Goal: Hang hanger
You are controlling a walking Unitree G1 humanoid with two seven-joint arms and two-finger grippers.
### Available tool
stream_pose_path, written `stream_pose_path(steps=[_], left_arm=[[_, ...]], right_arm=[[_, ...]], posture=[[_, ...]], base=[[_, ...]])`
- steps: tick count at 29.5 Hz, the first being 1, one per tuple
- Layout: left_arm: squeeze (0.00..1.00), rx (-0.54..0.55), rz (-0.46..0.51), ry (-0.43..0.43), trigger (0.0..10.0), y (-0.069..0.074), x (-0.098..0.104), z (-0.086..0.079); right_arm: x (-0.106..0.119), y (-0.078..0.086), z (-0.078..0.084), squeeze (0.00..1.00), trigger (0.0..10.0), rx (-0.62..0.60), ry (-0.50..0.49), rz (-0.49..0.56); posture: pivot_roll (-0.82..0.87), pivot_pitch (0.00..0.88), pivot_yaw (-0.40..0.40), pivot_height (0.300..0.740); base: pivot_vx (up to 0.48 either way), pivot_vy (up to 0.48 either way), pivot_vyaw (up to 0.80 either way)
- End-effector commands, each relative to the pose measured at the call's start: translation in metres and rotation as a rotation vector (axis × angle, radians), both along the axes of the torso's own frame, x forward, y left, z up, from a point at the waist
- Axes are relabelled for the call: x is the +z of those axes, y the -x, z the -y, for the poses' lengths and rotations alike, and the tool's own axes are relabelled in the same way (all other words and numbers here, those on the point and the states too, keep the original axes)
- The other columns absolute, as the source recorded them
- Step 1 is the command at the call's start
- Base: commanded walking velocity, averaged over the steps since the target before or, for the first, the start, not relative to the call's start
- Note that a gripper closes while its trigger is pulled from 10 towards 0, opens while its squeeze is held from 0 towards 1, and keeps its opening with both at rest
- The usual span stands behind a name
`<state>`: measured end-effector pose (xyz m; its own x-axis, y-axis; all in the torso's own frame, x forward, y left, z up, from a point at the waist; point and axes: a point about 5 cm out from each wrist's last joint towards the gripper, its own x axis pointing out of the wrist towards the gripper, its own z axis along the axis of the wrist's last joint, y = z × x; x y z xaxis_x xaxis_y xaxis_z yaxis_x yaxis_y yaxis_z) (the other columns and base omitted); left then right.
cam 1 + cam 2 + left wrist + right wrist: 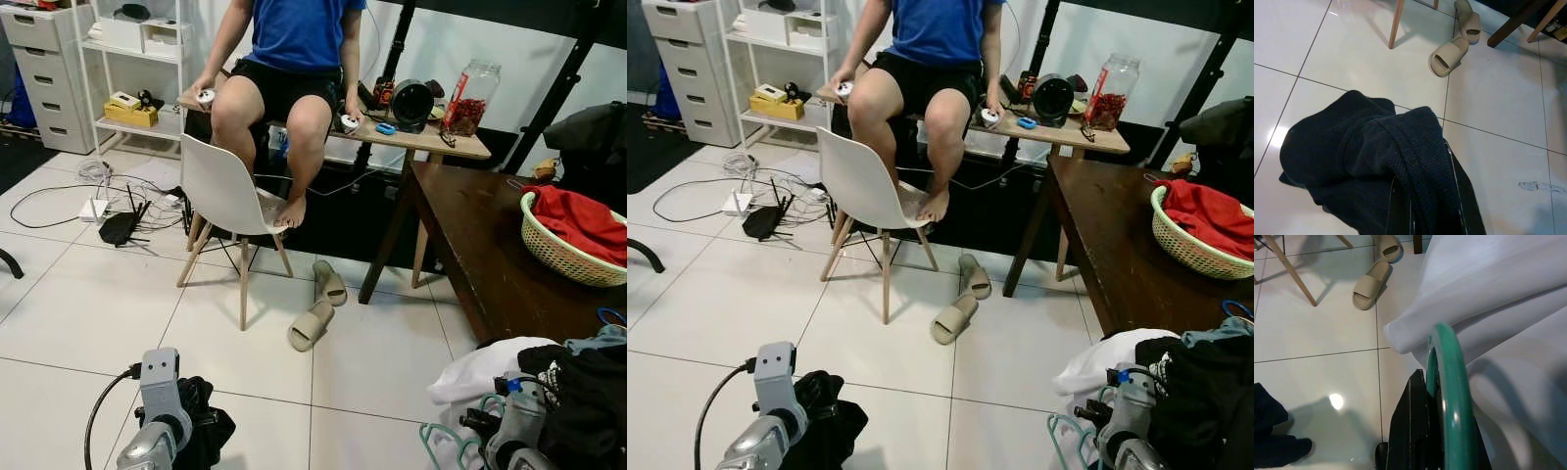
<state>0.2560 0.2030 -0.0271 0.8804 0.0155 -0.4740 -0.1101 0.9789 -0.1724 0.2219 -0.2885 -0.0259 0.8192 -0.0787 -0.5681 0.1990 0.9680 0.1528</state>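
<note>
At lower right, the right gripper (1437, 431) clamps the green hanger (1452, 396); left gripper (1422, 215) pinches black cloth (1361, 156). Keep hook upright approaching any rail.

I count one white chair (223, 191), two beige slippers (317, 305), one seated person (294, 59), two desks (495, 245), one laundry basket (558, 250), one green hanger (1452, 396), one red-filled jar (470, 96)

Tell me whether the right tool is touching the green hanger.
Touching. The right wrist view shows the green hanger running between the right tool's black fingers, pressed against them with no gap, white cloth beside it.
</note>
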Motion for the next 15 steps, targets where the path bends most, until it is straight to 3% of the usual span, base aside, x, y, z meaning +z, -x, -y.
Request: stream_pose_path(steps=[1, 3, 7, 15], left_arm=[[0.0, -0.025, 0.017, -0.003, 10.0, -0.0005, 0.0007, 0.0049], [0.0, -0.03, 0.017, -0.006, 10.0, -0.0004, 0.0006, 0.005], [0.0, -0.034, 0.022, -0.007, 10.0, 0.0002, 0.0006, 0.005], [0.0, -0.016, 0.028, 0.008, 10.0, 0.0012, 0.0002, 0.0045]], right_arm=[[0.0025, 0.0007, 0.0046, 0.0, 10.0, -0.018, 0.008, 0.022], [0.0024, 0.001, 0.0047, 0.0, 10.0, -0.019, 0.006, 0.023], [0.0023, 0.0017, 0.0051, 0.0, 10.0, -0.025, 0.003, 0.027], [0.0021, 0.0028, 0.0059, 0.0, 10.0, -0.033, -0.007, 0.033]], posture=[[-0.02, 0.0, -0.141, 0.74], [-0.03, 0.0, -0.136, 0.74], [-0.03, 0.0, -0.129, 0.74], [-0.03, 0.0, -0.126, 0.74]], base=[[0.0, 0.0, 0.0], [0.0, 0.0, 0.0], [0.0, -0.465, 0.0], [0.0, 0.0, 0.0]])
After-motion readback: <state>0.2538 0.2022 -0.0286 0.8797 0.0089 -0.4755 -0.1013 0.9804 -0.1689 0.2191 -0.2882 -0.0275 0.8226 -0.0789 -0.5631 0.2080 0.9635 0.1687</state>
